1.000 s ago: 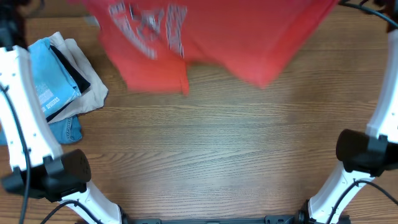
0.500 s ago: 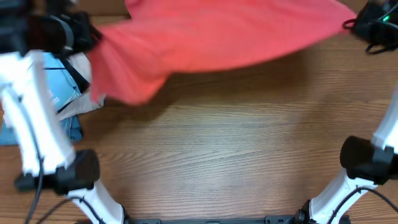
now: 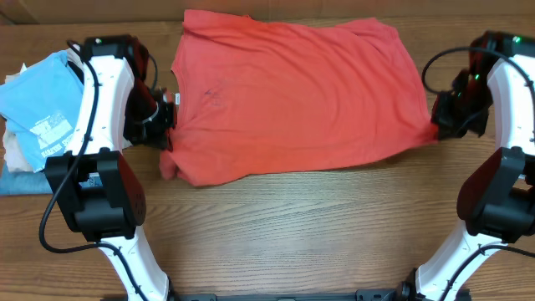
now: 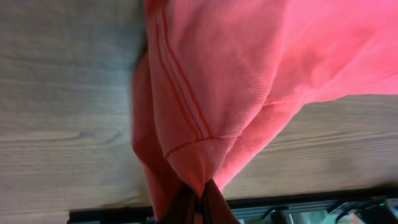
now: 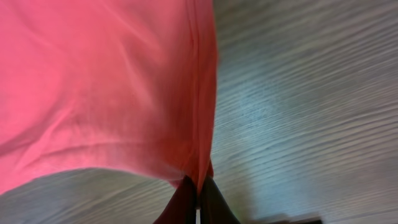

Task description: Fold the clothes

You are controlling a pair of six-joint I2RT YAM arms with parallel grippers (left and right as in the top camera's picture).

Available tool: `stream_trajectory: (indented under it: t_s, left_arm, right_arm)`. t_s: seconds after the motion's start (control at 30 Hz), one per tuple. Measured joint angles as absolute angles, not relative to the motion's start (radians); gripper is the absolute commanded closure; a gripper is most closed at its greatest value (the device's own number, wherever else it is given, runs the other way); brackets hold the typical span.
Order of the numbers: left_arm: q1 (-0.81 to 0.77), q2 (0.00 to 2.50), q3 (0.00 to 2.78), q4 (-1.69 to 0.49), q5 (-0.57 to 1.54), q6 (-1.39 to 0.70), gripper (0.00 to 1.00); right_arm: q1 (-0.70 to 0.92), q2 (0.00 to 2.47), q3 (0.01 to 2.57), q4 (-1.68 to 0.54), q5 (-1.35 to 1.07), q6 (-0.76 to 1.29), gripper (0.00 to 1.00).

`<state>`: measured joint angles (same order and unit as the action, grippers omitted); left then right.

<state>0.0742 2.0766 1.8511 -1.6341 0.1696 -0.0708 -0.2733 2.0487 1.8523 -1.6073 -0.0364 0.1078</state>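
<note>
T-shirt (image 3: pixel 292 100) now down from mid-air, spread on wood table (image 3: pixel 292 226); left fingers (image 4: pixel 181 208), right fingers (image 5: pixel 181 204) both pinching its edges.

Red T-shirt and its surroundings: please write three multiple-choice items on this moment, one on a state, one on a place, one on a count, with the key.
1. How does the red T-shirt lie?
A. spread out on the table
B. folded in half
C. rolled into a ball

2. Where is the light blue folded shirt?
A. on top of the T-shirt
B. hanging from a gripper
C. on the pile at the overhead view's left edge

3. How many grippers pinch the T-shirt?
A. none
B. two
C. one

Key:
1 A: the overhead view shows it opened wide over the wood.
2 C: the blue shirt tops the stacked garments, apart from the red cloth.
3 B: the left gripper and the right gripper are each shut on an edge of red fabric.
</note>
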Motion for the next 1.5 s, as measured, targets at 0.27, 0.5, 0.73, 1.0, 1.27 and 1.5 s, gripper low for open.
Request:
stream_trajectory:
  t_s: [0.27, 0.5, 0.73, 1.0, 1.27, 1.5]
  left_arm:
    - [0.074, 1.878, 1.566, -1.534, 0.058, -0.152, 0.96]
    - [0.101, 1.588, 1.367, -1.434, 0.018, -0.252, 0.96]
    - [0.111, 1.457, 1.248, -1.459, 0.018, -0.274, 0.96]
    - [0.112, 1.390, 1.176, -1.379, 0.022, -0.309, 0.96]
    - [0.112, 1.390, 1.175, -1.188, 0.064, -0.329, 0.96]
    - [0.112, 1.393, 1.174, -1.030, 0.110, -0.368, 0.96]
  right_arm:
    - [-0.381, 1.962, 1.579, -1.517, -0.039, 0.140, 0.96]
    - [-0.506, 1.673, 1.450, -1.465, -0.056, 0.173, 0.96]
    - [-0.495, 1.586, 1.423, -1.491, -0.073, 0.183, 0.96]
    - [-0.488, 1.586, 1.415, -1.447, -0.102, 0.178, 0.96]
    - [-0.425, 1.586, 1.413, -1.343, -0.127, 0.155, 0.96]
    - [-0.424, 1.619, 1.413, -1.262, -0.126, 0.152, 0.96]
